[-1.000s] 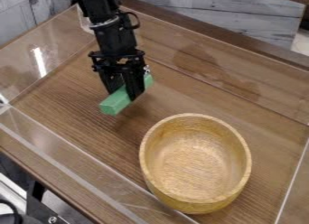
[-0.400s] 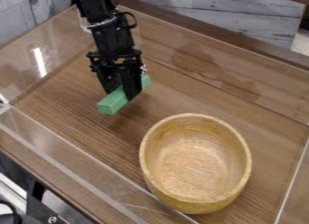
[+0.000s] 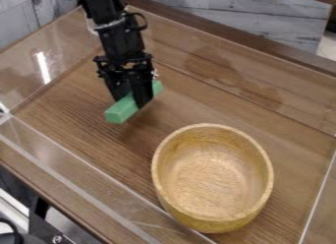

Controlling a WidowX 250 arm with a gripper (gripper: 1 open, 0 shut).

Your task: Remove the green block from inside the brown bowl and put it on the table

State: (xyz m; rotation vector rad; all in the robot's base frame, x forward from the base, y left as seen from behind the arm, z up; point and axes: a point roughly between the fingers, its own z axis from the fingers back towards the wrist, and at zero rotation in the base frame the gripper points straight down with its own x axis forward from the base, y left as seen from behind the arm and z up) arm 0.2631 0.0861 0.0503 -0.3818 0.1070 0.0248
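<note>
The green block [image 3: 125, 110] is tilted, its lower end at or just above the table [image 3: 237, 86], to the left of the brown bowl [image 3: 213, 176]. My gripper [image 3: 133, 96] points steeply down and is shut around the block's middle, with its black fingers [image 3: 121, 89] on either side. The bowl stands upright at the front right with nothing inside it. The arm reaches in from the top left.
Clear acrylic walls [image 3: 66, 179] edge the table on the left and front. A pale wall [image 3: 250, 12] runs behind the table's far edge.
</note>
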